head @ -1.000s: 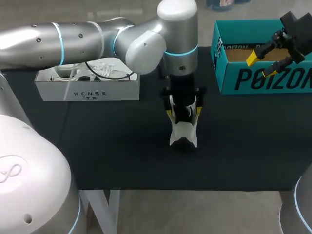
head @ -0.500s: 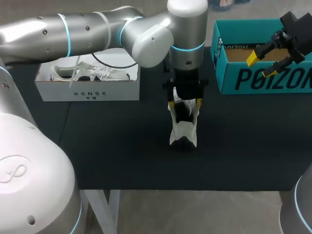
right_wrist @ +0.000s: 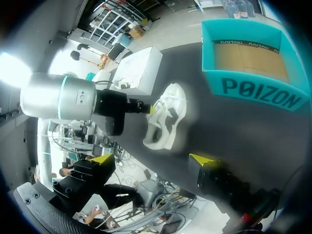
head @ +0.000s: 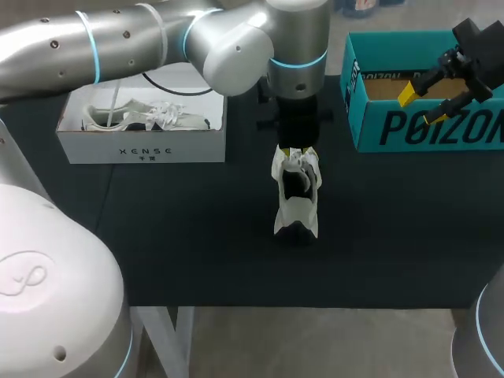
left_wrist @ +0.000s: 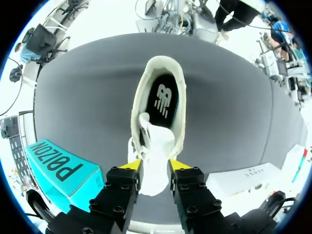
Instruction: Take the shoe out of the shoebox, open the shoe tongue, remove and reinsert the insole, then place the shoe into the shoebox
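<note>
Now left gripper (left_wrist: 155, 166) pinches tongue (left_wrist: 157, 141) of white shoe (head: 295, 206), yellow tips pressed on it from two sides. Shoe stands on dark table (head: 197, 236) straight under gripper, heel end farthest from it, black insole (left_wrist: 164, 95) showing in opening. Right gripper (head: 422, 105) spread wide, holding nothing, hangs over teal shoebox (head: 425, 130). White box (head: 142, 147) with second shoe (head: 130, 116) sits well apart from left gripper.
</note>
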### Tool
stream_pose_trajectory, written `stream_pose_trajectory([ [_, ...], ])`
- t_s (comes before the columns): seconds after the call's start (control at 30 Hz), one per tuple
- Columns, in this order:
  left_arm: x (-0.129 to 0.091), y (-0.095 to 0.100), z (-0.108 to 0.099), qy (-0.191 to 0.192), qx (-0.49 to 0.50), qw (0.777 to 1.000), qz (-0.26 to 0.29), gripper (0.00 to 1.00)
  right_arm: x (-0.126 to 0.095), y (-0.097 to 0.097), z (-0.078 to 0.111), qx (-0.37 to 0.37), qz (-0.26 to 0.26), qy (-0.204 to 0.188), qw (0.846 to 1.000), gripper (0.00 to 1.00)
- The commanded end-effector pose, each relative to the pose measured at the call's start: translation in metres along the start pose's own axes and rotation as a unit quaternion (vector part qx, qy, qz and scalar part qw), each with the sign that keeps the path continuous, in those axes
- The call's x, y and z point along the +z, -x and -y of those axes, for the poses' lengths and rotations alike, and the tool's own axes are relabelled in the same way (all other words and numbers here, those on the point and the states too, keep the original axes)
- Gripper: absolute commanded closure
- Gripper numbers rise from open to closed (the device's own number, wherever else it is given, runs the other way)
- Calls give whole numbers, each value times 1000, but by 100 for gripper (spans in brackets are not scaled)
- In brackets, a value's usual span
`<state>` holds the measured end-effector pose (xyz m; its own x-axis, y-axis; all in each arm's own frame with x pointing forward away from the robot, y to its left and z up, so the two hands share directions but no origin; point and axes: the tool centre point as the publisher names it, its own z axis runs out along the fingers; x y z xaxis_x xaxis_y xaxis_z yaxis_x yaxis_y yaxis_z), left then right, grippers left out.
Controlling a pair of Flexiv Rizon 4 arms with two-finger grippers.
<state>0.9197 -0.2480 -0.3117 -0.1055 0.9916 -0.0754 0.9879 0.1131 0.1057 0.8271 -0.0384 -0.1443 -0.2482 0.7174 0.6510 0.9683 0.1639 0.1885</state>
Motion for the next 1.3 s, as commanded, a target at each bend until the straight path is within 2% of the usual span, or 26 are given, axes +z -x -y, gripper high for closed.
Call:
stream_pose_trajectory([
  [0.03,13,4,3,0,7,1000,-5,100,0,0,-1,0,1,-1,1000,0],
  [0.23,28,7,10,-17,16,999,-23,100,0,0,-1,0,1,-1,1000,0],
  [0.37,36,4,22,-34,29,998,-40,100,0,0,-1,0,1,-1,1000,0],
  [0.47,36,1,31,-48,39,997,-53,100,0,0,-1,0,1,-1,1000,0],
  [0.57,33,-2,37,-44,37,996,-73,100,0,0,-1,0,1,-1,1000,0],
  [0.73,17,3,17,5,-6,998,-56,100,0,0,-1,0,1,-1,1000,0],
  [0.83,15,10,5,4,-13,999,-48,100,0,0,-1,0,1,-1,1000,0],
  [0.97,25,15,-3,0,-11,999,-50,100,0,0,-1,0,1,-1,1000,0],
  [1.3,31,9,12,-13,-3,999,-48,100,0,0,-1,0,1,-1,1000,0],
])
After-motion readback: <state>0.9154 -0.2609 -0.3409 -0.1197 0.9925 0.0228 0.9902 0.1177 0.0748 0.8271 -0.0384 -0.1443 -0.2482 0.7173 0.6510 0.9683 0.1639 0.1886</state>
